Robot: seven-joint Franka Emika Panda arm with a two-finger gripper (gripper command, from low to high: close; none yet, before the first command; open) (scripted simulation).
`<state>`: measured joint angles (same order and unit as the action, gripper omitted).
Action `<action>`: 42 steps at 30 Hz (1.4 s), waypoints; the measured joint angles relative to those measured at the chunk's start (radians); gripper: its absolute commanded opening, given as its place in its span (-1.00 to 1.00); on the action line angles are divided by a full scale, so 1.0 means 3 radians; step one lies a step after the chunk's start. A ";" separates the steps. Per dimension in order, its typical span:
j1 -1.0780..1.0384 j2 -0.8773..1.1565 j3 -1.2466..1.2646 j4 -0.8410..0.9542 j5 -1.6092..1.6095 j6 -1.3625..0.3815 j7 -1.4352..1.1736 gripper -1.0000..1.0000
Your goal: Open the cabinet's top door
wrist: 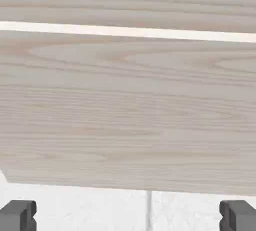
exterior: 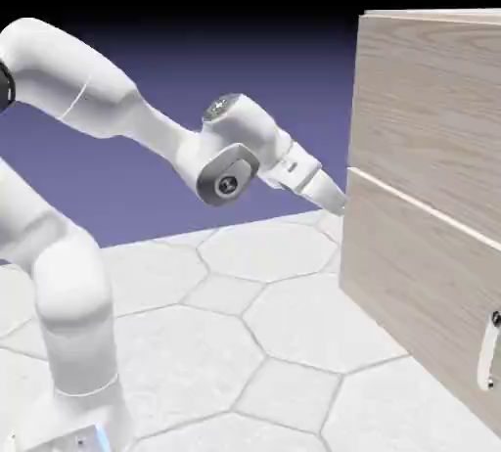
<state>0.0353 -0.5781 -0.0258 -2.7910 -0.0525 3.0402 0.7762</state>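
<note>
Your tool (wrist: 128, 216) is spread wide: in the hand view its two grey fingertips (wrist: 18, 215) sit far apart at 7 and 5 o'clock, nothing between them but pale bench (wrist: 100, 210). Wood grain fills nearly everything above them, with a light seam (wrist: 128, 31) crossing at 12 o'clock.

In the exterior view your tool (exterior: 333, 198) points toward 4 o'clock, its tip right at the cabinet's (exterior: 421, 205) near edge, a little below the seam (exterior: 421, 207) between the two panels. Whether it touches the wood, you can't tell from here.

The top door (exterior: 431, 108) lies at 1 o'clock from the tool tip, filling the frame's upper right. Its handle isn't visible in either view. The lower panel (exterior: 411, 293) sits at 5 o'clock, with a silver handle (exterior: 489, 352) at the frame's right edge.

The arm (exterior: 117, 98) runs back toward 9 o'clock, base at 7 o'clock on the hexagon-patterned bench (exterior: 245, 342).
</note>
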 measured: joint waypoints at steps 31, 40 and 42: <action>0.1995 -0.0694 -0.2207 0.1627 -0.4494 0.0276 0.3013 1.00; 0.2574 -0.0895 -0.2848 0.2099 -0.5799 0.0356 0.3887 1.00; 0.2702 -0.0940 -0.2991 0.2204 -0.6089 0.0374 0.4082 1.00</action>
<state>0.8460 -0.8601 -0.9229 -2.1297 -1.8790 3.1525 2.0007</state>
